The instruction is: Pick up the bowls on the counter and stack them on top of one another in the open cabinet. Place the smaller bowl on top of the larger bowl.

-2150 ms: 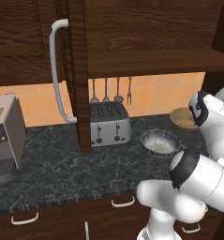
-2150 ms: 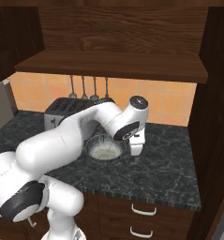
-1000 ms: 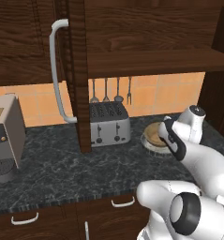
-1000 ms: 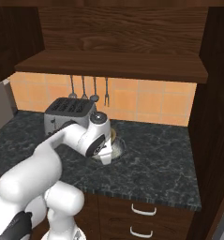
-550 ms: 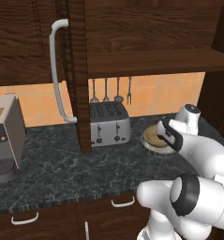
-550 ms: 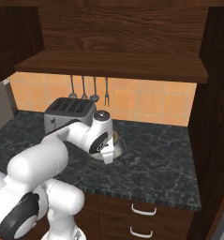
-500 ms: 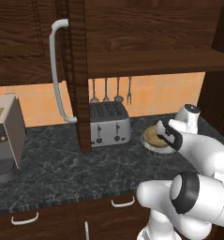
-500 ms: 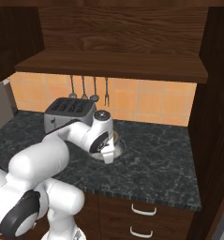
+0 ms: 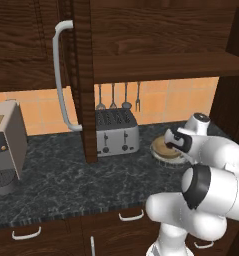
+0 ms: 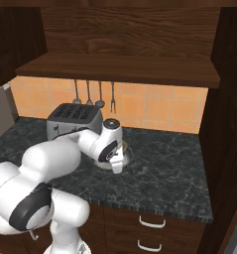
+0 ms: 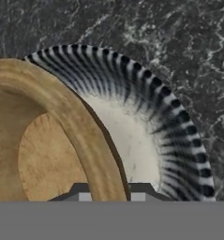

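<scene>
The smaller tan bowl [image 11: 48, 154] is held just over the larger line-patterned bowl [image 11: 172, 129], off-centre toward one side, above the dark counter [image 9: 51, 185] right of the toaster. In the left base view the tan bowl [image 9: 167, 147] is held over the larger bowl [image 9: 161, 155]. My gripper [image 11: 109, 193] is low over them. Its fingertips [image 11: 80, 193] straddle the tan bowl's rim and are shut on it. The gripper [image 10: 118, 162] hides most of the bowls in the right base view, where part of the larger bowl [image 10: 126, 155] shows. The cabinet shelf [image 9: 166, 67] is above.
A silver toaster [image 9: 116, 132] stands left of the bowls, with utensils [image 9: 118, 95] hanging behind on the tiled wall. The open cabinet door [image 9: 82, 75] with its pale handle [image 9: 61, 75] hangs over the counter. A coffee machine [image 9: 6, 150] is at far left. A dark side panel [image 10: 226, 124] bounds the right.
The gripper carried the tan bowl leftward from the right end of the counter and brought it over the larger bowl. Over the last half second the arm shifted visibly, while the tan bowl moved only slightly.
</scene>
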